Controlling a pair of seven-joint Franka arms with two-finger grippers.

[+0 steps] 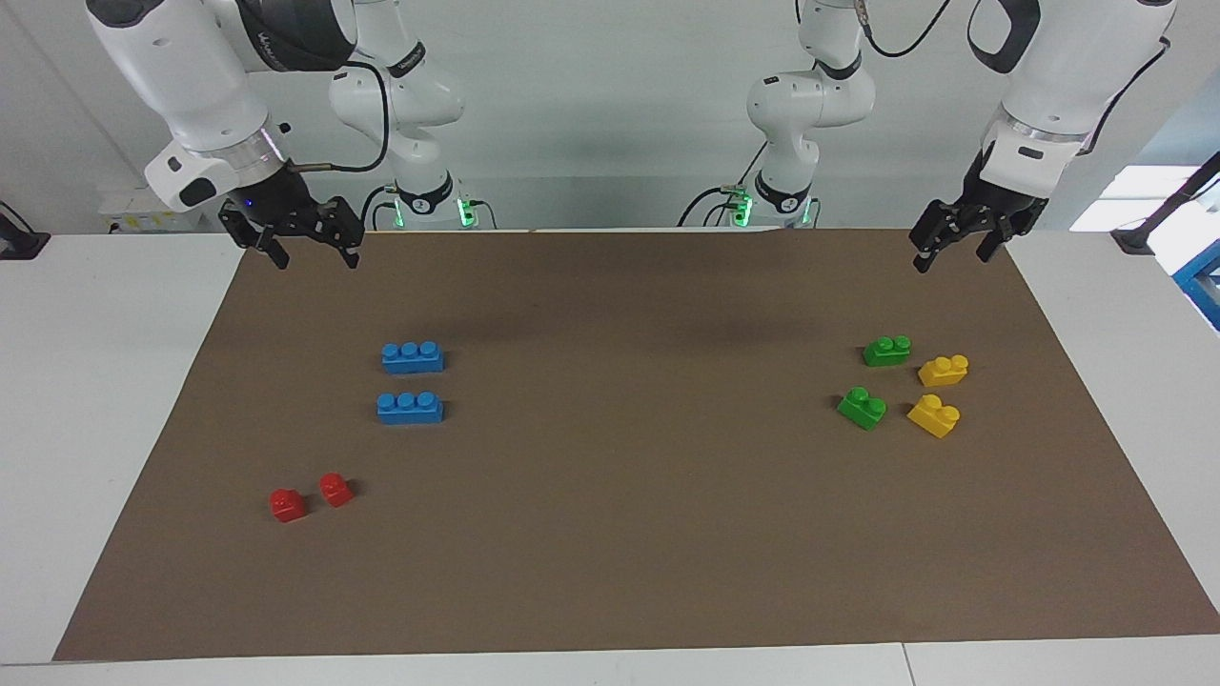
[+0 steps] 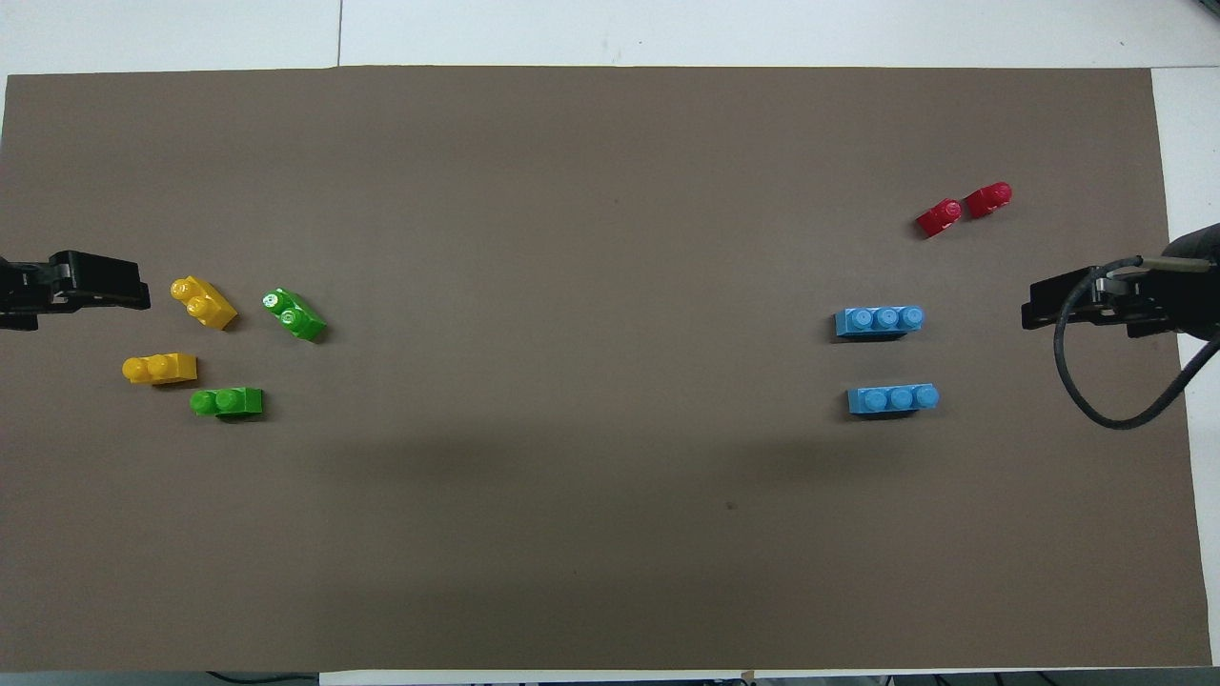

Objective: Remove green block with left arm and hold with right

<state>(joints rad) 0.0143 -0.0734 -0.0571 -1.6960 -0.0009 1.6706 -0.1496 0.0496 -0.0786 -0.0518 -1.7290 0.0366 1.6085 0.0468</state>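
Two green blocks lie on the brown mat (image 1: 610, 534) toward the left arm's end. One green block (image 1: 886, 351) (image 2: 227, 402) is nearer to the robots. The other green block (image 1: 862, 408) (image 2: 295, 314) lies farther out and is turned at an angle. My left gripper (image 1: 953, 252) (image 2: 114, 286) hangs open and empty in the air over the mat's edge at its end, apart from the blocks. My right gripper (image 1: 313, 253) (image 2: 1041, 310), with its wire loop, hangs open and empty over the mat's edge at the right arm's end.
Two yellow two-stud bricks (image 1: 944, 370) (image 1: 934, 415) lie beside the green blocks, toward the mat's edge. Two blue three-stud bricks (image 1: 412, 356) (image 1: 410, 407) and two small red bricks (image 1: 288, 504) (image 1: 335, 489) lie toward the right arm's end.
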